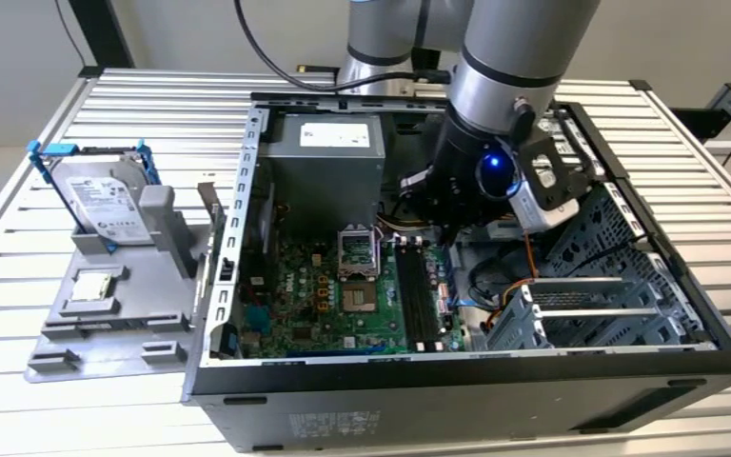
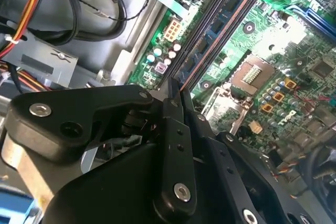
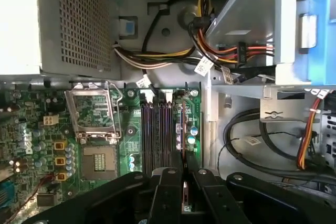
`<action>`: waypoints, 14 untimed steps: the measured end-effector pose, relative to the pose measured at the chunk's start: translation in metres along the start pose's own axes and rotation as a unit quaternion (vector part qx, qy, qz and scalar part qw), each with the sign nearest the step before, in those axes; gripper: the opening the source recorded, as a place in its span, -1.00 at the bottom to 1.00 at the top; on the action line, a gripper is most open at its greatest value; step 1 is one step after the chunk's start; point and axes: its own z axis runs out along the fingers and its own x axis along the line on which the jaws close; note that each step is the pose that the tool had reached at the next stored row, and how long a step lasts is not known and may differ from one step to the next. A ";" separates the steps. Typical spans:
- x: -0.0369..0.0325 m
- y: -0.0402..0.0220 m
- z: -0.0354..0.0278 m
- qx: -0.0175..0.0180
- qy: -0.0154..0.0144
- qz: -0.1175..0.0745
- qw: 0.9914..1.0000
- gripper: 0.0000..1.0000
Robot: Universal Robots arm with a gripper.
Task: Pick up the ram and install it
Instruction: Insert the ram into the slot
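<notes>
My gripper [image 1: 449, 227] is down inside the open computer case [image 1: 467, 376], above the motherboard [image 1: 327, 305]. In both wrist views its two black fingers are shut on the ram [image 3: 183, 145], a thin board seen edge-on with a reddish rim. The ram [image 2: 220, 22] runs lengthwise along the long black memory slots [image 3: 156, 135], just beside or over them. Whether it touches a slot I cannot tell. The gripper [image 3: 184, 176] holds the ram's near end, and the gripper [image 2: 176, 97] hides part of it.
The CPU socket [image 3: 94, 129] lies beside the slots. The power supply [image 1: 327, 143] fills the case's back left corner. Cable bundles [image 3: 210, 51] and a metal drive cage [image 1: 607, 305] crowd the exterior view's right. Outside the case, a hard drive with blue bracket [image 1: 99, 195] stands on a grey holder.
</notes>
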 end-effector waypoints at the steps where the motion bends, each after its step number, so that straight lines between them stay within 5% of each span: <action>1: 0.0000 0.0000 0.0018 0.000 0.000 0.000 1.000 -1.00; 9: -0.0002 -0.0031 0.0163 0.000 0.000 0.000 1.000 -1.00; 14: -0.0006 -0.0164 0.0252 0.000 0.000 0.000 1.000 -1.00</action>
